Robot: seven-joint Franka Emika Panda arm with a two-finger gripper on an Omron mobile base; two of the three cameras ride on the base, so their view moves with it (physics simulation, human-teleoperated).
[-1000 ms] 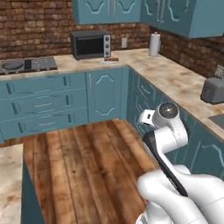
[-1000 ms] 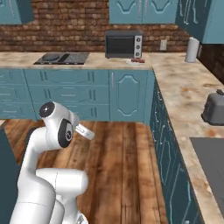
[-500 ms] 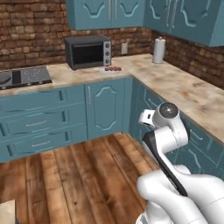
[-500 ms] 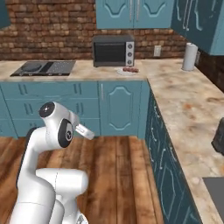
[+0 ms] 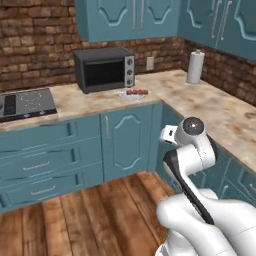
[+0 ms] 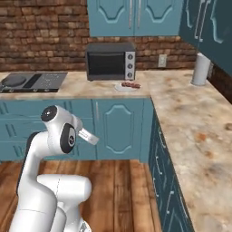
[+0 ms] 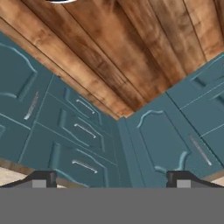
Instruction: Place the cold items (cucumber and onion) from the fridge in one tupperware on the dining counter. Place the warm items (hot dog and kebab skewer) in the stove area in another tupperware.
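The stove area lies at the left end of the wall counter. In front of the microwave's right end a white plate carries a reddish-brown kebab skewer; I cannot pick out a hot dog. My arm is folded close in front of the base. In the hand view my gripper is open with nothing between its fingertips, looking at teal cabinet fronts and wooden floor. The fridge, cucumber, onion, dining counter and tupperware are out of view.
A black microwave stands against the brick wall. A paper towel roll sits in the counter's corner. The beige counter runs along the right. Wooden floor lies ahead.
The whole picture has shifted: the base has moved, bringing the microwave, plate and corner counter nearer and more central. The arm keeps its folded pose and the gripper stays open.
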